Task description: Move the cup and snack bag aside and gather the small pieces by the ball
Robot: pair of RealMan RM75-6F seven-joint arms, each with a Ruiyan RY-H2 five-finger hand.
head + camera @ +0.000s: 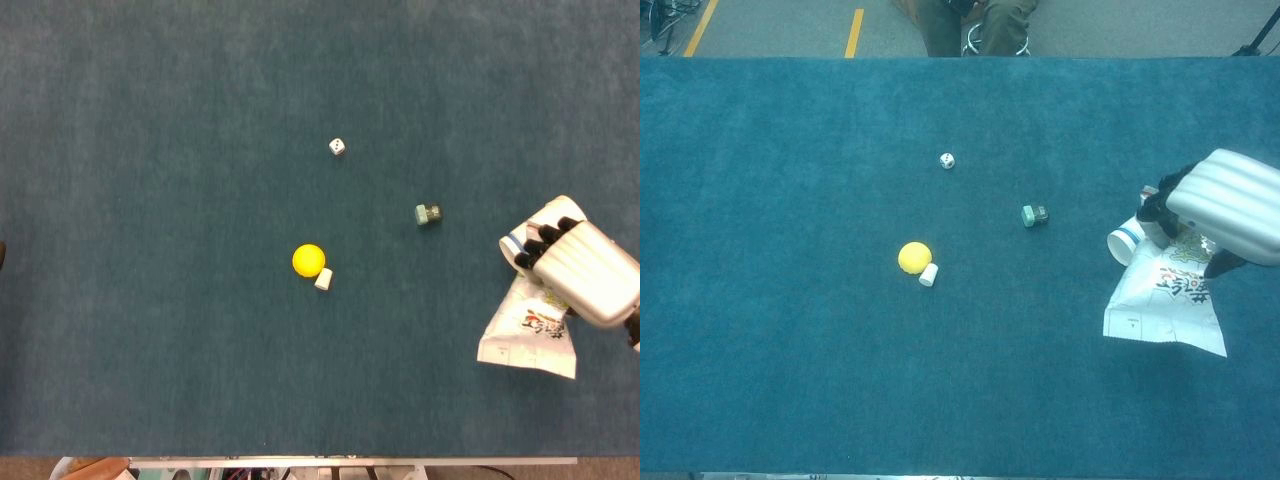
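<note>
My right hand [582,272] grips the top of the white snack bag [526,337] at the table's right side, fingers curled over it; the bag [1165,305] trails down toward the front edge. The white cup [1126,243] with a blue rim lies on its side just left of the hand [1227,205], partly hidden behind it in the head view, where the cup's rim [513,245] and much of its side show. The yellow ball [309,259] sits mid-table with a small white piece [323,279] touching its lower right. A white die [338,147] lies farther back. A small green piece [428,214] lies between ball and hand.
The blue carpeted table [150,200] stretches wide to the left of the ball. In the chest view a seated person's legs [970,25] show beyond the far edge. The table's front edge [350,460] runs along the bottom.
</note>
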